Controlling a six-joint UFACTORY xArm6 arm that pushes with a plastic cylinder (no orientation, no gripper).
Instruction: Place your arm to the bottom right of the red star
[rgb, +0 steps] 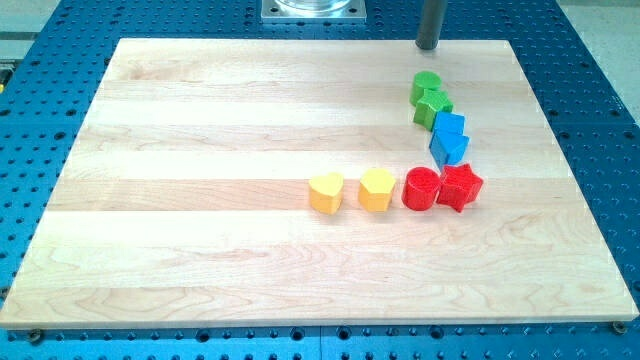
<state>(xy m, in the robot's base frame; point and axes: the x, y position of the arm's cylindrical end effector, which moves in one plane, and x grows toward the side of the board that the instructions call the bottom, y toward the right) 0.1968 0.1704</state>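
The red star (461, 186) lies on the wooden board (200, 120) right of centre, touching a red round block (421, 188) on its left. My tip (428, 45) is at the view's top edge of the board, well above the red star and just above the green blocks. It touches no block.
Two green blocks (430, 96) sit below the tip, then two blue blocks (449, 138) directly above the red star. A yellow hexagon-like block (376, 189) and a yellow heart-shaped block (326, 192) lie left of the red pair. A metal mount (313, 10) is at the top.
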